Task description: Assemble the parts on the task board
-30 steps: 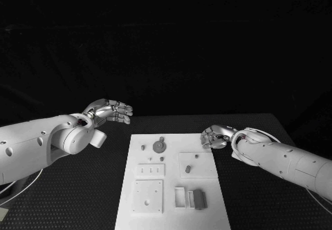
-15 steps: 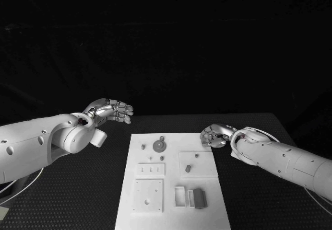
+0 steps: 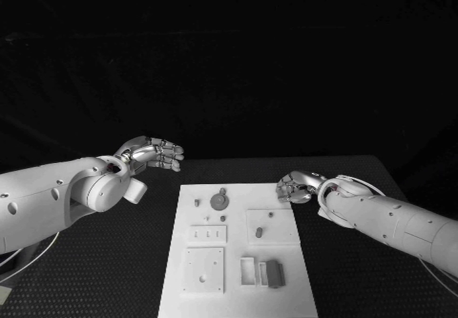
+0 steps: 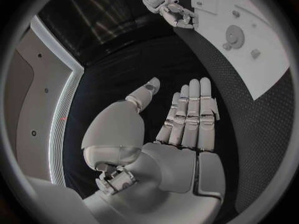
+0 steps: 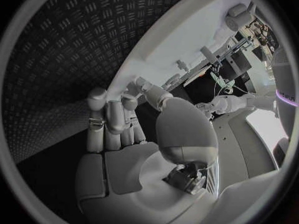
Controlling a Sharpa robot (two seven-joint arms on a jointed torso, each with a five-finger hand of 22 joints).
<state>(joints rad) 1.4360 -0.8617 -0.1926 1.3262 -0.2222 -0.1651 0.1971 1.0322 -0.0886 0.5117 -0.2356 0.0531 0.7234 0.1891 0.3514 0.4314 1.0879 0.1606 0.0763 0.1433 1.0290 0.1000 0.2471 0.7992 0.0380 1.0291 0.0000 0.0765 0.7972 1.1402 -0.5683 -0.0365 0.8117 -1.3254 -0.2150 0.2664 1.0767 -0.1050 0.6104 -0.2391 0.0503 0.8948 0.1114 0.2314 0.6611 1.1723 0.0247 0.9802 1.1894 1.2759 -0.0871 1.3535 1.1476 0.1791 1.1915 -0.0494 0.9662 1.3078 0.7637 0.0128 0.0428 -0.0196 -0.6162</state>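
Now the left robot hand hovers off the task board and the right one rests at its edge, neither one carrying a part.

Centred on the black counter (image 3: 114, 265), the white task board (image 3: 239, 295) carries its small grey parts: a round disc (image 3: 220, 199) near the far end and a dark block (image 3: 274, 273) near the front, beside a white holder. Left robot hand (image 3: 153, 154) hangs beyond the board's far left corner, fingers straight and close together in its wrist view, holding nothing. Right robot hand (image 3: 296, 187) sits at the board's far right edge, fingers curled inward, seemingly around nothing.
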